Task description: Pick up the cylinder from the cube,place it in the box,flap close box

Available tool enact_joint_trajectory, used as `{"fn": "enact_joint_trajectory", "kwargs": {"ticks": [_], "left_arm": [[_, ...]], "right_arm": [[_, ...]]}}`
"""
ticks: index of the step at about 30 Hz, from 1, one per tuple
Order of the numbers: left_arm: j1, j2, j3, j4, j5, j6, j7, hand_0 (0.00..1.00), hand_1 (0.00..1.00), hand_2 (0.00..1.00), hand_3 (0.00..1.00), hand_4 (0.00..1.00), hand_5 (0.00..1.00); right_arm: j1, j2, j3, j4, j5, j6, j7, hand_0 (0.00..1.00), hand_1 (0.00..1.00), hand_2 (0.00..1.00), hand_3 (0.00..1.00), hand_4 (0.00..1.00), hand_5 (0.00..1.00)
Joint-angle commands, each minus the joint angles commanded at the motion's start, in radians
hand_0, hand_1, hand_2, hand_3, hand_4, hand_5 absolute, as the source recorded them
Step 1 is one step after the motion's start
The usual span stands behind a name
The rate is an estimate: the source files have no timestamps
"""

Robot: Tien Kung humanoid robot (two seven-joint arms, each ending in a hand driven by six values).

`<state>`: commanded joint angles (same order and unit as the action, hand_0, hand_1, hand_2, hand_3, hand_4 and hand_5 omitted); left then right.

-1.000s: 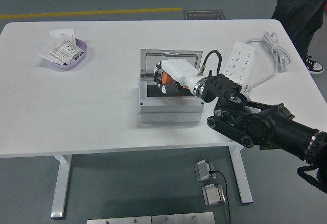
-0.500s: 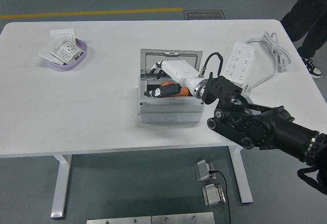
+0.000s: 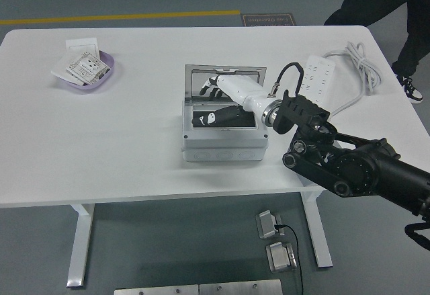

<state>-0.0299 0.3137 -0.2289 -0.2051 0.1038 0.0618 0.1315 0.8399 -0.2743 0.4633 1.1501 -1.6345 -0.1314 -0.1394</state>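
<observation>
1. Right robot hand was at the far side of the box, fingers spread and holding nothing, right by the upright lid.
2. Cylinder: not clearly visible. No orange showed in the box; probably hidden in the dark interior, can't confirm.
3. Judged step: flap the lid shut. Best w/ fingers hooked behind the lid's top edge, pulling toward the near tabletop edge in an arc about the hinge; clear the hand before it drops.
4. Box: grey plastic, square, rigid, mid-tabletop. Lid looked like smoky see-through plastic, thin frame; probably slippery.
5. Hand shell: smooth white; arm black.
6. Lilac bowl at far-left corner, white power strip toward far-right.
7. Left robot hand not in view.
</observation>
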Motion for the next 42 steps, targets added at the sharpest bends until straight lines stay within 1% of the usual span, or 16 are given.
{"fn": "enact_joint_trajectory", "kwargs": {"ticks": [4,8,9,13,14,15,19,20,21,25,28,32,33,37,40,42], "left_arm": [[0.003,-0.001,0.007,0.001,-0.008,0.0,0.0,0.627,0.647,0.607,0.622,0.653,0.186],[0.004,-0.002,0.016,0.002,-0.014,0.0,0.0,0.627,0.647,0.607,0.622,0.653,0.186],[0.004,-0.002,0.019,0.001,-0.016,0.0,0.0,0.627,0.646,0.607,0.62,0.651,0.185],[0.003,-0.004,0.025,0.001,-0.02,0.0,0.0,0.627,0.646,0.607,0.62,0.651,0.185],[0.003,-0.004,0.028,0.001,-0.022,0.0,0.0,0.627,0.646,0.607,0.62,0.651,0.185],[0.003,-0.004,0.031,0.001,-0.024,0.0,0.0,0.627,0.646,0.607,0.62,0.65,0.184],[0.002,-0.006,0.043,0.001,-0.032,0.0,0.0,0.627,0.646,0.607,0.62,0.65,0.184],[0.001,-0.007,0.046,0.0,-0.033,0.0,0.0,0.627,0.646,0.607,0.62,0.65,0.184],[0.0,-0.008,0.049,0.0,-0.035,0.0,0.0,0.627,0.646,0.606,0.62,0.649,0.183],[-0.004,-0.009,0.055,0.0,-0.035,0.0,0.0,0.627,0.646,0.606,0.62,0.649,0.183],[-0.007,-0.009,0.058,-0.001,-0.035,0.0,0.0,0.627,0.646,0.606,0.619,0.648,0.182],[-0.011,-0.009,0.06,-0.001,-0.032,0.001,0.001,0.627,0.646,0.606,0.619,0.648,0.182],[-0.011,-0.01,0.058,-0.002,-0.029,0.001,0.001,0.627,0.647,0.605,0.619,0.648,0.182],[-0.014,-0.011,0.049,-0.004,-0.017,0.001,0.001,0.627,0.647,0.605,0.619,0.648,0.182],[-0.016,-0.012,0.043,-0.005,-0.009,0.001,0.001,0.626,0.646,0.607,0.619,0.648,0.181],[-0.016,-0.013,0.04,-0.006,-0.006,0.001,0.001,0.626,0.646,0.607,0.619,0.648,0.181]], "right_arm": [[0.005,-0.053,0.037,0.094,0.029,0.059,-0.043,0.731,0.604,0.607,0.696,0.972,0.581],[0.024,-0.082,0.064,0.171,0.065,0.098,-0.064,0.731,0.604,0.607,0.696,0.972,0.581],[0.033,-0.086,0.07,0.18,0.073,0.104,-0.066,0.711,0.596,0.606,0.702,0.959,0.575],[0.065,-0.093,0.085,0.179,0.096,0.121,-0.071,0.711,0.596,0.606,0.702,0.959,0.575],[0.075,-0.092,0.086,0.168,0.103,0.122,-0.068,0.711,0.596,0.606,0.702,0.959,0.575],[0.086,-0.089,0.086,0.152,0.11,0.122,-0.064,0.681,0.575,0.607,0.705,0.953,0.57],[0.135,-0.065,0.072,0.075,0.142,0.113,-0.039,0.681,0.575,0.607,0.705,0.953,0.57],[0.15,-0.055,0.065,0.051,0.154,0.108,-0.028,0.681,0.575,0.607,0.705,0.953,0.57],[0.166,-0.045,0.056,0.025,0.167,0.102,-0.017,0.651,0.534,0.606,0.704,0.943,0.559],[0.215,-0.013,0.024,-0.076,0.21,0.081,0.02,0.651,0.534,0.606,0.704,0.943,0.559],[0.235,0.002,0.006,-0.144,0.235,0.067,0.042,0.651,0.529,0.605,0.703,0.925,0.543],[0.239,0.015,-0.018,-0.229,0.268,0.043,0.073,0.651,0.529,0.605,0.703,0.925,0.543],[0.235,0.018,-0.023,-0.244,0.276,0.037,0.08,0.663,0.548,0.605,0.704,0.923,0.546],[0.22,0.026,-0.043,-0.286,0.299,0.016,0.103,0.663,0.548,0.605,0.704,0.923,0.546],[0.208,0.029,-0.056,-0.3,0.312,0.004,0.112,0.66,0.548,0.602,0.704,0.924,0.55],[0.2,0.028,-0.062,-0.298,0.315,0.0,0.114,0.66,0.548,0.602,0.704,0.924,0.55]]}}
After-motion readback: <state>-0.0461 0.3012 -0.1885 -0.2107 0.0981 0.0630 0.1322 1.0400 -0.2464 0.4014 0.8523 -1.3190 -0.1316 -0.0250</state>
